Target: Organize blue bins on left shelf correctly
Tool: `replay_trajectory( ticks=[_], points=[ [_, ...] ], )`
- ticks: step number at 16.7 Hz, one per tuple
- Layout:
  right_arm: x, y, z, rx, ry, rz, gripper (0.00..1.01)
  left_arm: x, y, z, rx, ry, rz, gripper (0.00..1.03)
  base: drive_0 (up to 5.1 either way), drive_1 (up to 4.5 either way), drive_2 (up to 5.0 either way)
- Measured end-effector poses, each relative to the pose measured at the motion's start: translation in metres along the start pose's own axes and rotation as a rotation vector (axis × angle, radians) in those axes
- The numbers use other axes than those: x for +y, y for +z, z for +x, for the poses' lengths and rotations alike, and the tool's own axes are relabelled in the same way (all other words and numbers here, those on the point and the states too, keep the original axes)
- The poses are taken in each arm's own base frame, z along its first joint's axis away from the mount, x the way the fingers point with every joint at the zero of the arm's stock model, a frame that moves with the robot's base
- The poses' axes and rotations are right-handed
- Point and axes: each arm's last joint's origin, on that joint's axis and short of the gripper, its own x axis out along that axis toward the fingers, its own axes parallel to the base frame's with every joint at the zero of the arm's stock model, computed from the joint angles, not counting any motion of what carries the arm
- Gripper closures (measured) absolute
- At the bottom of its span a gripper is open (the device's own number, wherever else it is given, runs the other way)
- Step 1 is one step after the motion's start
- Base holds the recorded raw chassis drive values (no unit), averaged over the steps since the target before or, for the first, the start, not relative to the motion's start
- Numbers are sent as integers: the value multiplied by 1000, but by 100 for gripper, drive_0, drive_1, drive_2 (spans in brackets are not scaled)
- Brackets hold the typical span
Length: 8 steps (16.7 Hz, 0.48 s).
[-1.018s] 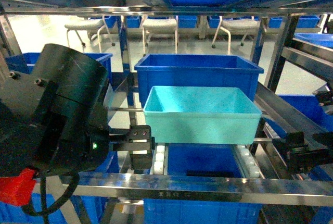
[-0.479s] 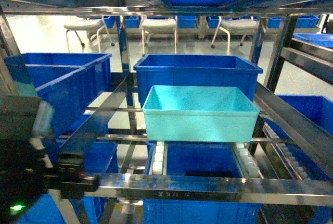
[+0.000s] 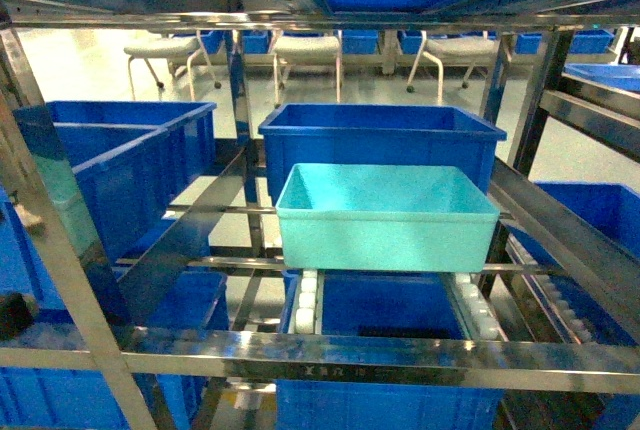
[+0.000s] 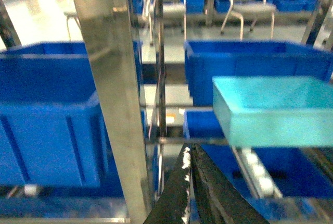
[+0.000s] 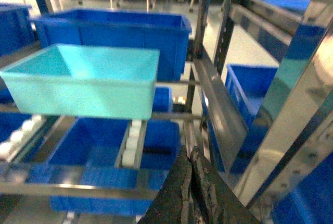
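Turquoise bin (image 3: 388,216) sitting empty on the roller rails (image 3: 306,302) of the steel shelf (image 3: 330,358), middle bay, level and square. Directly behind that bin, touching or nearly so, a royal-blue crate (image 3: 380,140). Left of the bin, another blue crate (image 3: 110,165) in the neighbouring bay. Below the bin, a lower blue crate (image 3: 385,315) under the rails. Left gripper (image 4: 190,153) below and left of the bin, jaws pressed together, nothing between them. Right gripper (image 5: 189,156) below and right of the bin, fingers closed on themselves, holding nothing. Chairs (image 3: 308,55) well behind the bin.
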Motion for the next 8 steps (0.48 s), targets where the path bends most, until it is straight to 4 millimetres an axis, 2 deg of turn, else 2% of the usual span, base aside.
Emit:
replay_trajectory(
  ticks=[1,3,8],
  points=[
    [0,13,-12,-90,0,0,99,5,13,-11,-85,-3,-14,101,0,0,0],
    [0,23,-29,-172,-2,0,99,12,11,-26,-56,-3,-11,101,0,0,0],
    [-1,39,-57,-215,-3,0,99,28,28,-55,-82,0,-15,101,0,0,0]
  ],
)
